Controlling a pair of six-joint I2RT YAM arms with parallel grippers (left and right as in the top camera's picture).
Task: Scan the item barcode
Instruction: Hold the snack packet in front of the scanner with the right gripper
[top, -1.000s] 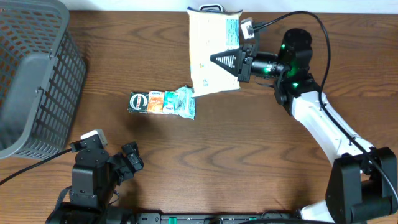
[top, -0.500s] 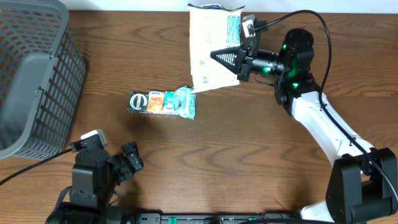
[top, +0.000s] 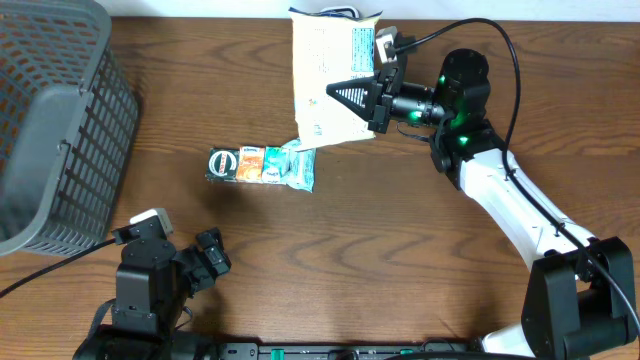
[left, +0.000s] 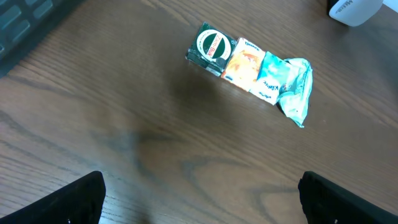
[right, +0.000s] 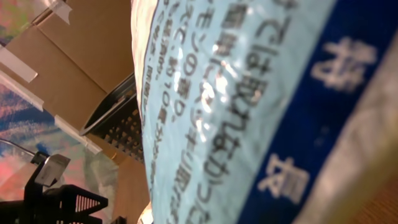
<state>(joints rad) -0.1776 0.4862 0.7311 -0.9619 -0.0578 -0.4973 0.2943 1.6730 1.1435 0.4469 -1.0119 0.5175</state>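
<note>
The item is a pale flat bag (top: 325, 80) with a blue printed label, held off the table at the back centre. My right gripper (top: 338, 96) is shut on its right side. Up close in the right wrist view, the bag's blue label (right: 249, 112) fills much of the frame and hides the fingers. I cannot make out a barcode in any view. My left gripper (top: 212, 258) rests near the front left edge, open and holding nothing. Its two dark fingertips (left: 81, 199) stand wide apart at the bottom of the left wrist view.
A pack of tissue packets (top: 262, 166) (left: 252, 68) lies on the wood in the middle of the table. A grey mesh basket (top: 50, 120) stands at the left edge. Part of a white object (left: 353, 9) shows at the far edge.
My right gripper has carried the bag a little to the left and towards the back, tilting it. The left arm and the tissue pack have not moved.
</note>
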